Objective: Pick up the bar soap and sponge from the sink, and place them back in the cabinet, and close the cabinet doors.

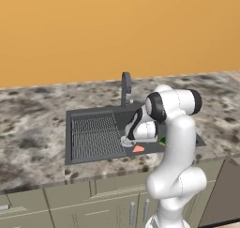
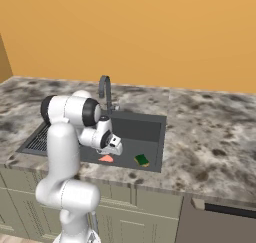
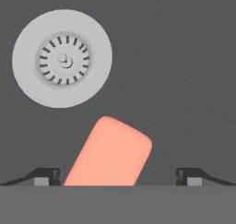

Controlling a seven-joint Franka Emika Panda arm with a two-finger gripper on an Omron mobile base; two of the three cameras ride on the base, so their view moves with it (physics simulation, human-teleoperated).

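Directly below the gripper (image 3: 117,176), whose jaws stand wide apart and hold nothing, the bar soap (image 3: 109,153) lies flat on the sink (image 3: 193,80) floor between the two fingertips. Its long axis runs slantwise across the line joining the tips, so a squarer closing probably needs some wrist roll. Beyond the soap sits the round drain (image 3: 61,58), and the sponge (image 2: 142,160) lies well off to the gripper's side.

A plain orange wall (image 1: 117,30) rises behind the speckled grey-and-brown granite counter (image 1: 33,142), which runs the whole width of the scene. Under the counter's near edge stand olive-grey base cabinets (image 1: 70,206) with recessed panels and short vertical steel handles (image 1: 131,212). To the right sits a dark grey appliance front (image 2: 220,227). The light is even and soft.
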